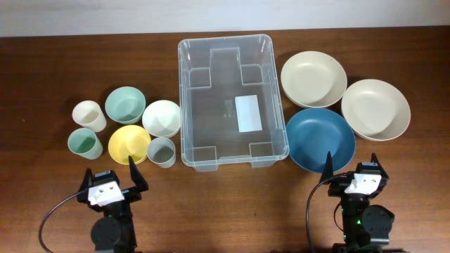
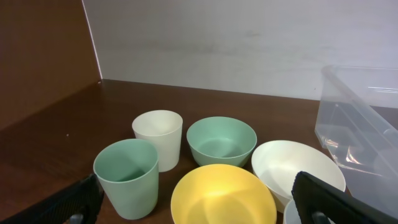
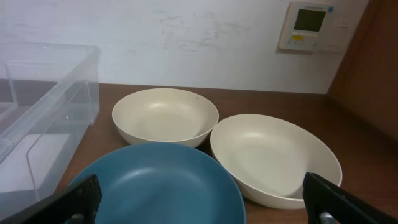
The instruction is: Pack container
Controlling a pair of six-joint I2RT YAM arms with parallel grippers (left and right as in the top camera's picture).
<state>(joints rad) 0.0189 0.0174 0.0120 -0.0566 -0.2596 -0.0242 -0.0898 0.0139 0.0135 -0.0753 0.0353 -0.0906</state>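
The clear plastic container point(image 1: 233, 100) stands empty at the table's middle, white label on its base; its wall also shows in the left wrist view point(image 2: 360, 130) and the right wrist view point(image 3: 43, 106). Left of it are a yellow bowl point(image 1: 129, 144), green bowl point(image 1: 125, 104), white bowl point(image 1: 162, 117), cream cup point(image 1: 89, 115), green cup point(image 1: 84, 144) and grey cup point(image 1: 162, 151). Right of it are a blue bowl point(image 1: 320, 138) and two cream bowls point(image 1: 313, 77) point(image 1: 375, 107). My left gripper point(image 1: 112, 176) is open and empty near the yellow bowl. My right gripper point(image 1: 350, 164) is open and empty near the blue bowl.
A white wall runs behind the table's far edge. A wall thermostat point(image 3: 308, 25) shows in the right wrist view. Bare wood lies along the table's front between the two arms.
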